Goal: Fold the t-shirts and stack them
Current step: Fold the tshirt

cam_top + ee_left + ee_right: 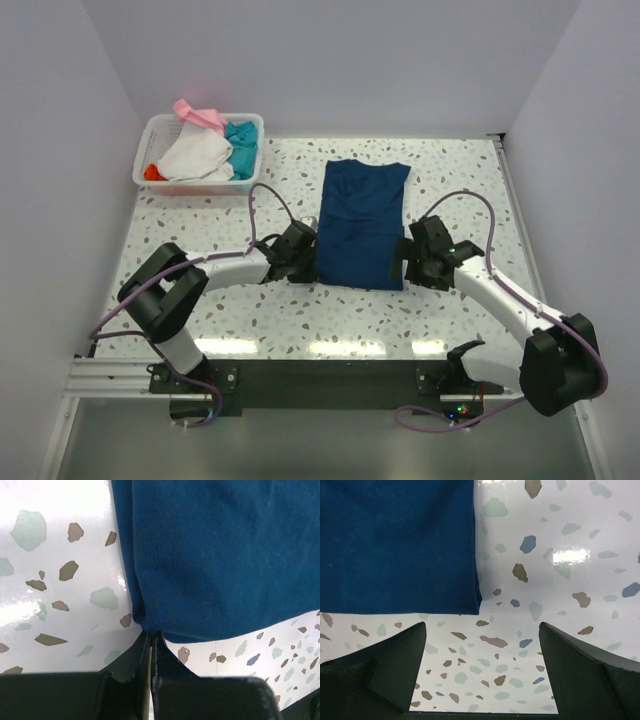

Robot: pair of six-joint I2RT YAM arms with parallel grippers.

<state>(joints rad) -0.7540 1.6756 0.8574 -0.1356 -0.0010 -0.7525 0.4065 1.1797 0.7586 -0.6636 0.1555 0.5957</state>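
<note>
Four spare shirts wait in the white basket point(147, 150) at the upper left of the top view: an orange-red tee point(152, 172), a white tee point(195, 155), a pink tee point(200, 114) and a teal tee point(242, 146). They are heaped well apart from the work, presumably so the table point(480, 180) stays free for one garment at a time. Moving right, the left end effector point(303, 250) lies low at the lower left corner of the navy tee point(362, 222). In its wrist view the two black fingers point(167, 657) are pressed together with that corner point(150, 625) nipped between their tips. The tee itself lies flat mid-table as a tall narrow rectangle, its sides apparently already turned in, and set there, I reckon, so each arm reaches one near corner. Further right, the right end effector point(410, 256) sits just beside the lower right corner with its jaws spread wide and holding nothing. From its own camera, the cloth's corner point(476, 606) lies just above and left of the gap point(482, 627), not yet between the fingers. To my eye it must slide a touch leftward before it can match its partner's pinch.
</note>
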